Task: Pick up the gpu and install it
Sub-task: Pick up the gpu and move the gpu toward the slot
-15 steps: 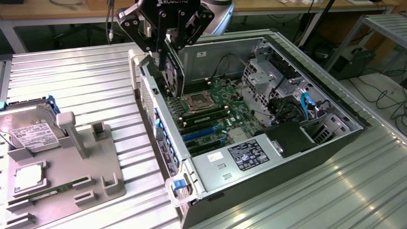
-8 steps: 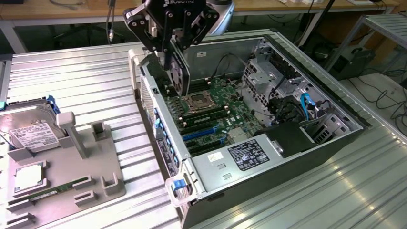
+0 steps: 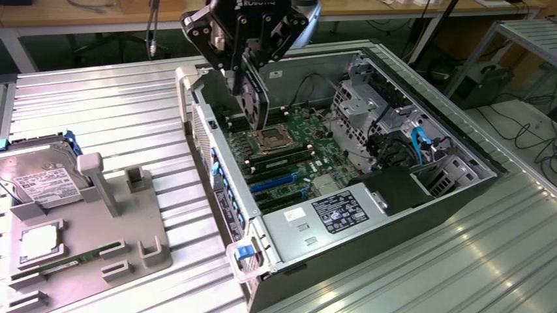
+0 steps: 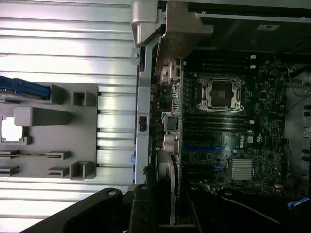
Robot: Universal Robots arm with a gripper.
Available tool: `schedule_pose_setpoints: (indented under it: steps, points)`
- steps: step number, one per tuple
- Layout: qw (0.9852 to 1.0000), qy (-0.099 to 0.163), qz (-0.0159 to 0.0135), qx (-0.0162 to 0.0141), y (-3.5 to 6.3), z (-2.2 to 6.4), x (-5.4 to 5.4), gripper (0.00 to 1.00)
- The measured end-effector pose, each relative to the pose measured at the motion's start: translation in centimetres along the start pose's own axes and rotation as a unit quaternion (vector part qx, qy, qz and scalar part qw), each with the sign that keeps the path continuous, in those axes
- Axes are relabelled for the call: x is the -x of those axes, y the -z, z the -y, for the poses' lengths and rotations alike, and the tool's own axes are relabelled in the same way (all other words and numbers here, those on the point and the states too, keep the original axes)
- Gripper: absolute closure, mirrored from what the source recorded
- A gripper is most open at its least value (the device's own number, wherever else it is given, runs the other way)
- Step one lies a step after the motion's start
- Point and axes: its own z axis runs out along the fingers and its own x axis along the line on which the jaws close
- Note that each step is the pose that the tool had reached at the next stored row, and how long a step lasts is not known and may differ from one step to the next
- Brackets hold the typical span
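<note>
1. Lying on its side on the ribbed metal table (image 3: 113, 111), the open computer case (image 3: 392, 261) is turning its cavity upward, which lets an arm working from above reach straight in.
2. A grey fixture tray (image 3: 130, 222) is sitting beside the case, on the exterior view's left. It is holding loose parts in moulded nests so each one sits in a known spot, and a hard drive (image 3: 39, 179) is resting at its far end.
3. The motherboard (image 3: 304, 153) is lying flat on the case floor. Its blue expansion slots (image 3: 276, 182) are facing up along the rear wall, where I would expect a card's bracket to line up.
4. The gripper (image 3: 246, 68) is hanging over the far part of the case, its fingers pinching the top of the gpu (image 3: 255, 98).
5. The gpu is hanging upright and edge-down above the board, near the CPU socket (image 3: 276, 137). It is apparently clear of the board and not seated in any slot. I take the upright hold to be for meeting a slot squarely.
</note>
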Motion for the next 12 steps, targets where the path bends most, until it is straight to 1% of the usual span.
schedule_pose_setpoints:
  steps: [12]
  points:
    - [1.0000,0.000,0.0000,-0.0001,-0.11,0.05,1.2,0.72]
